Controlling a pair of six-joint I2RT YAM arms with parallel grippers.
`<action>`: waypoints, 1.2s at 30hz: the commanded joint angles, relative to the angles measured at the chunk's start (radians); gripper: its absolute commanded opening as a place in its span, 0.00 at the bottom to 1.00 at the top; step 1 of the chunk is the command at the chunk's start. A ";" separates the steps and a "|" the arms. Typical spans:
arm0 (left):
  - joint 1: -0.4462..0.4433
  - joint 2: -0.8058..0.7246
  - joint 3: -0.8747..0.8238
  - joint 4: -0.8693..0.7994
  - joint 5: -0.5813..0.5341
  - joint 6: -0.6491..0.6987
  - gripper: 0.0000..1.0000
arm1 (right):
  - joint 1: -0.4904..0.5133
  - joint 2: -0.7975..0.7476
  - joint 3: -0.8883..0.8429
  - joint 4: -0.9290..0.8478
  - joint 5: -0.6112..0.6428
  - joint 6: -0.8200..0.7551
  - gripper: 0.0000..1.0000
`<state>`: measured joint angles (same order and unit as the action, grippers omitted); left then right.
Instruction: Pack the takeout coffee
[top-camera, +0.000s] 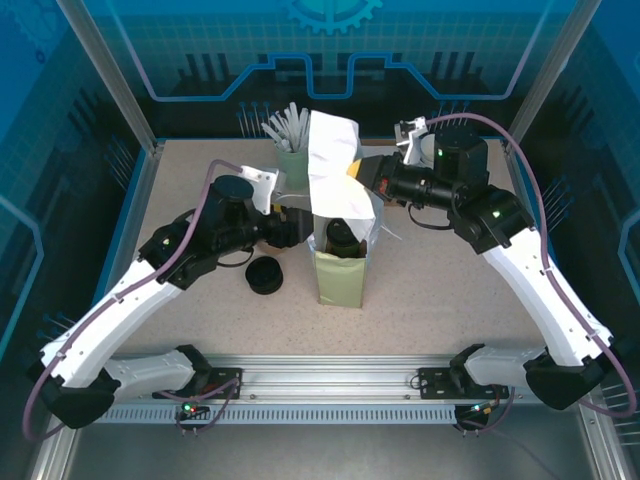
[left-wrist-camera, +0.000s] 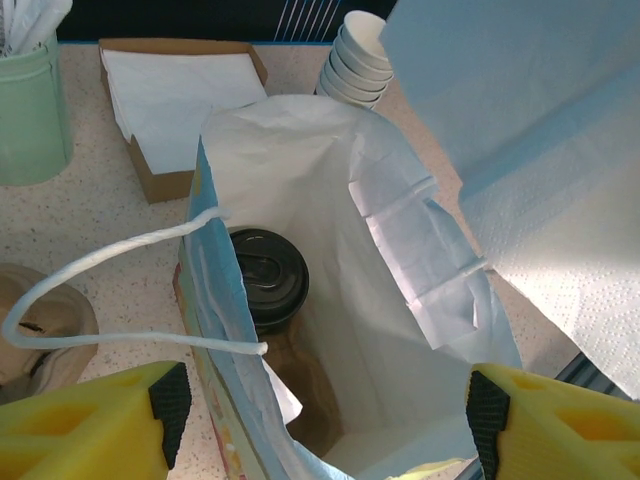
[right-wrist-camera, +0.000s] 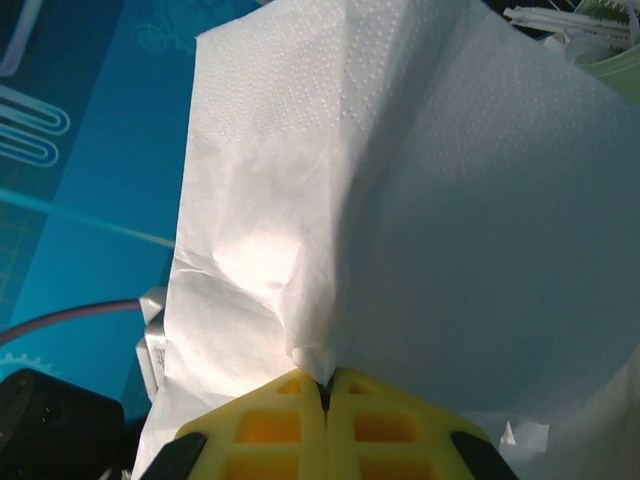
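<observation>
The top camera shows me the paper bag (top-camera: 338, 282) upright near the table's centre with its mouth open upward. Bare speckled tabletop (top-camera: 450, 290) runs from its 3 o'clock out to the right arm. A loose black lid (top-camera: 265, 274) lies just beside the bag at 9 o'clock. A pale green tumbler (top-camera: 292, 160) of white utensils stands near at 11 o'clock. Metal frame posts and blue panels close the table on the left, far and right sides.

In my left wrist view the takeout coffee (left-wrist-camera: 268, 278) stands upright in a brown cup carrier inside the bag, tucked against the wall at 9 o'clock. The carrier's free part lies at its 5 o'clock. My left gripper (left-wrist-camera: 327, 408) hangs over the mouth with its yellow fingers (left-wrist-camera: 95, 425) spread wide, one on each side of the bag, holding nothing. The cup sits below the gap, toward 11 o'clock. I cannot tell whether the fingers touch the bag.

My right gripper (right-wrist-camera: 325, 385) is pinched fully closed on the edge of a white paper napkin (right-wrist-camera: 400, 200) embossed with fine dots. From above, the napkin hangs over the bag's 12 o'clock rim.

The cup's lid is round, glossy black plastic with a moulded recess. The bag is creased and white inside, and its twisted cord handle (left-wrist-camera: 100, 262) loops out to 9 o'clock. Beyond the bag are a cardboard tray (left-wrist-camera: 155, 180) of napkins at 11 o'clock and a stack of white-lined cups (left-wrist-camera: 355, 55) at 12.
</observation>
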<state>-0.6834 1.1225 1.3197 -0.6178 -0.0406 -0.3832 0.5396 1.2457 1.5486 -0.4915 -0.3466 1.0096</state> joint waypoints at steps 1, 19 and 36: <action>0.002 0.032 0.014 0.027 0.010 -0.028 0.75 | 0.023 -0.002 -0.020 0.071 0.028 0.030 0.00; 0.003 0.160 0.057 0.009 -0.127 -0.043 0.71 | 0.032 0.080 -0.108 -0.047 0.126 -0.061 0.00; 0.011 0.164 0.029 0.015 -0.136 -0.024 0.73 | 0.100 0.161 -0.089 -0.291 0.392 -0.199 0.00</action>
<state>-0.6823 1.2888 1.3437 -0.5968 -0.1543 -0.4133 0.6155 1.4014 1.4395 -0.7223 -0.0387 0.8467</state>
